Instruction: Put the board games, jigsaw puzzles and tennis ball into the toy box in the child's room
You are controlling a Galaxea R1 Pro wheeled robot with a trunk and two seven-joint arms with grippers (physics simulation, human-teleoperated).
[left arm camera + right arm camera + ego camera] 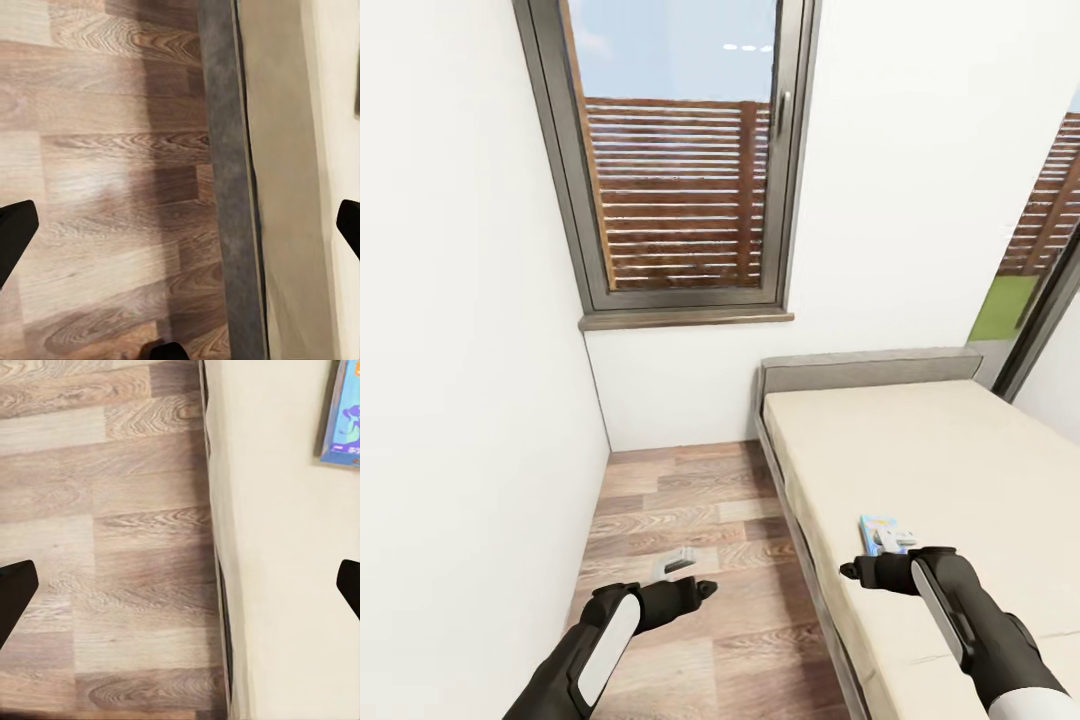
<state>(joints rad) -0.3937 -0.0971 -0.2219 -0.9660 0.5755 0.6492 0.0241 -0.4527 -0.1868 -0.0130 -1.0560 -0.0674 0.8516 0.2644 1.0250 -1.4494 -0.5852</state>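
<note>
A small blue board game (pixel 882 530) lies flat on the cream bed (pixel 960 460), close to its left edge. My right gripper (pixel 874 556) hovers open just in front of the game, at the edge of the mattress. In the right wrist view the blue board game (pixel 343 414) lies beyond the right gripper (pixel 181 589), nothing between its wide-apart fingers. My left gripper (pixel 692 575) hangs open and empty over the wood plank floor (pixel 680 500) beside the bed. In the left wrist view the left gripper (pixel 181 229) looks down on the floor and the bed frame (pixel 229 187). The table, toy box, jigsaw puzzles and tennis ball are out of view.
A white wall (pixel 460 400) runs close along the left of the narrow floor strip. A grey-framed window (pixel 680 160) is in the far wall to the left of the grey headboard (pixel 870 370). A second window (pixel 1040 270) is at the right.
</note>
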